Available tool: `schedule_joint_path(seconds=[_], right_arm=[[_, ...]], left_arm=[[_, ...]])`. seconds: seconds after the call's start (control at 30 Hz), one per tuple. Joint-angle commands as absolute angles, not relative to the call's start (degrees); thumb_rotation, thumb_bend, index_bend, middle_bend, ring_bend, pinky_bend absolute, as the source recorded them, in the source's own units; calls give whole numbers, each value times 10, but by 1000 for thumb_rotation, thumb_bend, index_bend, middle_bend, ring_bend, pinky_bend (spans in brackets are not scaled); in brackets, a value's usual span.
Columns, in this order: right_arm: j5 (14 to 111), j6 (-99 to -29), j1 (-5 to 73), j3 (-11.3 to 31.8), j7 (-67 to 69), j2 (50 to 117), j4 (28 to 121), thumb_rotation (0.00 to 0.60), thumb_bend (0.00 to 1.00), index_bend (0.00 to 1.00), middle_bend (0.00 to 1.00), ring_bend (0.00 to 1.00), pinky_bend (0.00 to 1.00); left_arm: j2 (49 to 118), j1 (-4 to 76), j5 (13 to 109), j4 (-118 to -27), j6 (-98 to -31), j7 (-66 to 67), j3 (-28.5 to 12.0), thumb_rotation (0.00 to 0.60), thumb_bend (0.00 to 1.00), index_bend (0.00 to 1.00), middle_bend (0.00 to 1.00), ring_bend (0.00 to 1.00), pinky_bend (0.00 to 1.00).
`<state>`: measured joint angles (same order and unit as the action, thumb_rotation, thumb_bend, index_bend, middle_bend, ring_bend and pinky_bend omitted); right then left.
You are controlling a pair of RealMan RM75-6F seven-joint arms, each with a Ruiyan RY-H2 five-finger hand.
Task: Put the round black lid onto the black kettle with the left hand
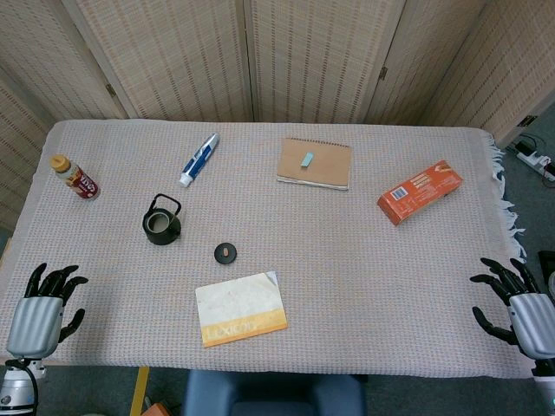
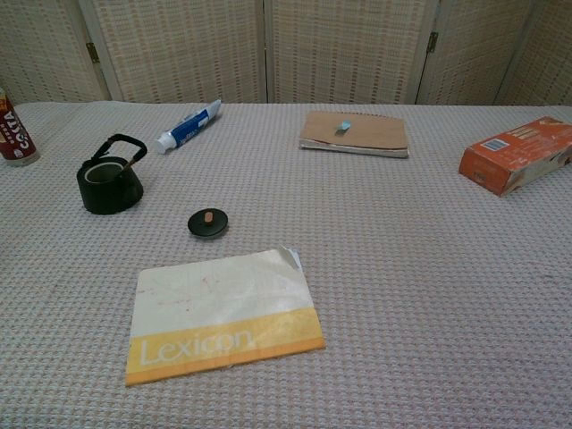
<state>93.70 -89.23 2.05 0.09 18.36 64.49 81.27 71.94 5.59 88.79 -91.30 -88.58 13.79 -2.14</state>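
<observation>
The round black lid [image 1: 226,252] [image 2: 207,222] with a tan knob lies flat on the cloth, to the right of and nearer than the black kettle [image 1: 161,223] [image 2: 109,182]. The kettle stands upright with its mouth uncovered and its handle raised. My left hand [image 1: 42,310] hovers at the table's near left corner, fingers spread, holding nothing. My right hand [image 1: 523,308] sits at the near right edge, fingers spread and empty. Neither hand shows in the chest view.
A Lexicon booklet [image 1: 240,308] lies just in front of the lid. A toothpaste tube [image 1: 199,159], a brown notebook [image 1: 314,163], an orange box [image 1: 420,191] and a small bottle [image 1: 75,177] lie further back on the woven tablecloth [image 1: 347,260].
</observation>
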Motion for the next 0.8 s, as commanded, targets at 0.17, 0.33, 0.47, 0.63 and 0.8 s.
schedule_joint_path(seconds=[0.17,0.33,0.47,0.63,0.8], right_arm=[[938,-892,22,0,179,645,814,600,372,311,170,208,61],[939,-896,23,2,173,639,821,600,372,311,170,207,61],[940,-898,23,2,169,634,827,600,372,311,170,207,61],[939,-898,23,1,168,632,831,600,371,311,170,208,61],[938,-901,21,1,166,630,833,600,371,311,170,207,61]], left_arm=[[732,95,949,-887,-870,98,-22,600,269,393,235,422,459],[732,150,982,-901,-814,94,-27,600,269,397,275,615,660],[743,197,995,-909,-762,91,-35,600,270,379,309,724,761],[756,264,961,-925,-652,111,-52,600,270,217,207,732,826],[794,322,908,-913,-568,149,-79,600,270,208,180,755,869]])
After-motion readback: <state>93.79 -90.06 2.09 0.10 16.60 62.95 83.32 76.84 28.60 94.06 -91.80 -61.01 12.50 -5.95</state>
